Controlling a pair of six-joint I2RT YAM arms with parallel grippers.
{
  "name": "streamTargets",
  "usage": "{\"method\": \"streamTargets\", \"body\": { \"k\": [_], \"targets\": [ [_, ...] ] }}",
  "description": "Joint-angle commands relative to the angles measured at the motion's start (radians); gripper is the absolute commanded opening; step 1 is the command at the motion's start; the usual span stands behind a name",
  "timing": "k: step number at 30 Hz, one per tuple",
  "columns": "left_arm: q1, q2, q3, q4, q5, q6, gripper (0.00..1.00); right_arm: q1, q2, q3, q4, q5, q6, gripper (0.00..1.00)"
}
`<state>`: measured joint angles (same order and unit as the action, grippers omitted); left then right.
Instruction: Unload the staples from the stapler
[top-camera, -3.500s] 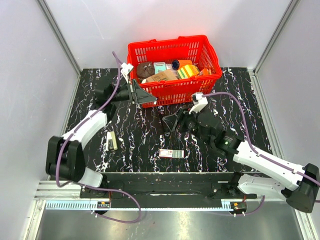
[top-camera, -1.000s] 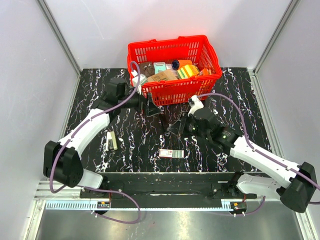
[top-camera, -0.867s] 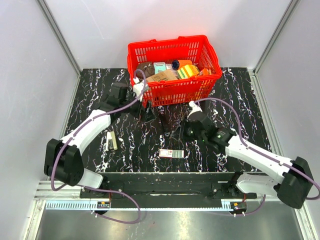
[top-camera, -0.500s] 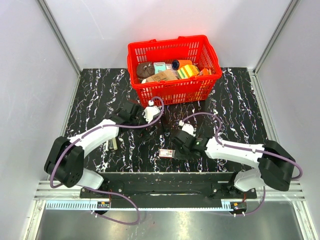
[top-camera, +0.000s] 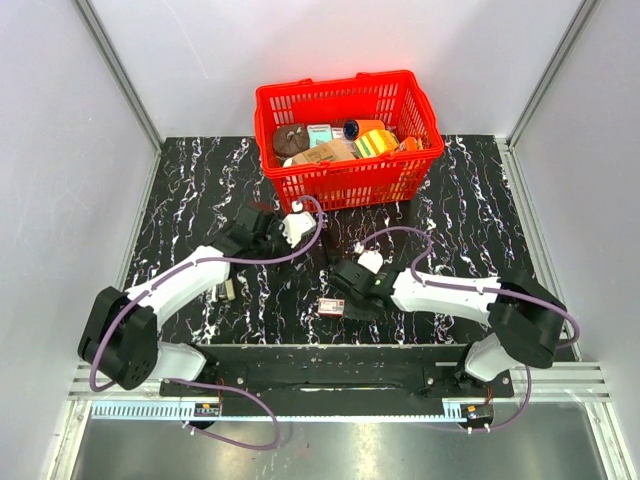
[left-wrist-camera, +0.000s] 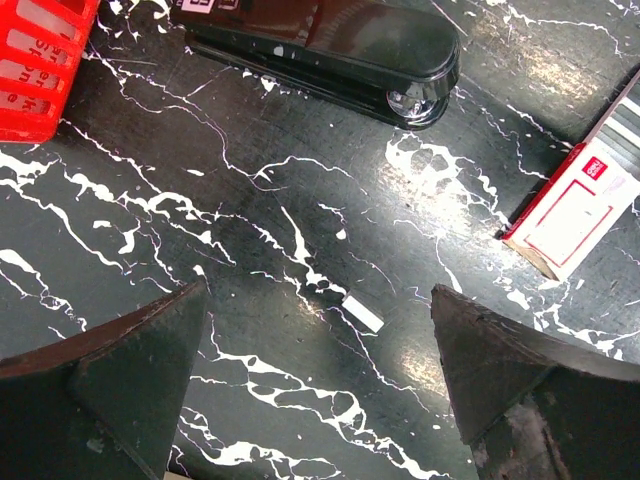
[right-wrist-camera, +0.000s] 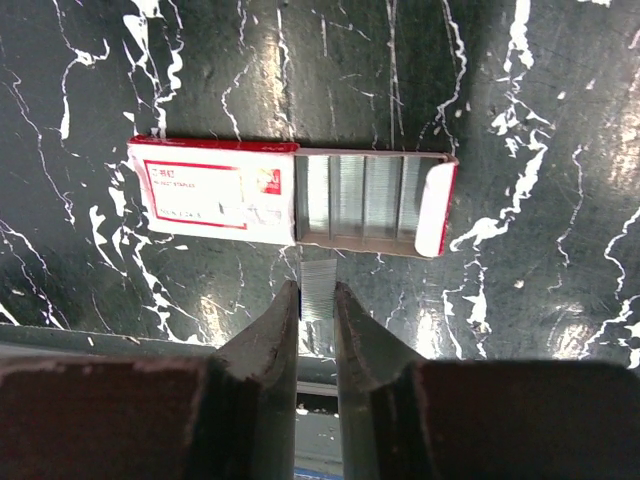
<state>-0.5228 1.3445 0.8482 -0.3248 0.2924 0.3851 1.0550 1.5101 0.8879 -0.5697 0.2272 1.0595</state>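
The black stapler (left-wrist-camera: 330, 45) lies closed on the marble table, at the top of the left wrist view. My left gripper (left-wrist-camera: 320, 370) hovers just short of it, jaws wide open with nothing between them. A short loose strip of staples (left-wrist-camera: 362, 313) rests on the table between stapler and gripper. My right gripper (right-wrist-camera: 316, 300) is shut on a strip of staples (right-wrist-camera: 319, 280), with its tip at the edge of the red-and-white staple box (right-wrist-camera: 215, 190). The box's tray (right-wrist-camera: 370, 195) is slid out and holds rows of staples. From above, the right gripper (top-camera: 347, 296) sits beside the box (top-camera: 332, 306).
A red basket (top-camera: 350, 190) full of items stands at the back centre; its corner (left-wrist-camera: 40, 60) is close to the stapler. A small cream oblong object (top-camera: 226, 290) lies partly under the left arm. The table's front rail runs just below the right gripper.
Both arms have swung down from near the basket towards the front of the table. The right gripper came to the staple box and the left gripper lowered near the stapler.
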Motion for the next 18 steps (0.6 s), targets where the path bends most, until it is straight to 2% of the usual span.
{"method": "streamTargets", "body": {
  "k": [1, 18],
  "targets": [
    [0.000, -0.042, -0.015, 0.049, -0.013, 0.003, 0.98, 0.010, 0.038, 0.078, -0.045, 0.044, 0.014, 0.14],
    [0.000, -0.073, -0.040, 0.044, -0.002, 0.000, 0.97, -0.003, 0.117, 0.132, -0.099, 0.040, -0.009, 0.16]
  ]
}}
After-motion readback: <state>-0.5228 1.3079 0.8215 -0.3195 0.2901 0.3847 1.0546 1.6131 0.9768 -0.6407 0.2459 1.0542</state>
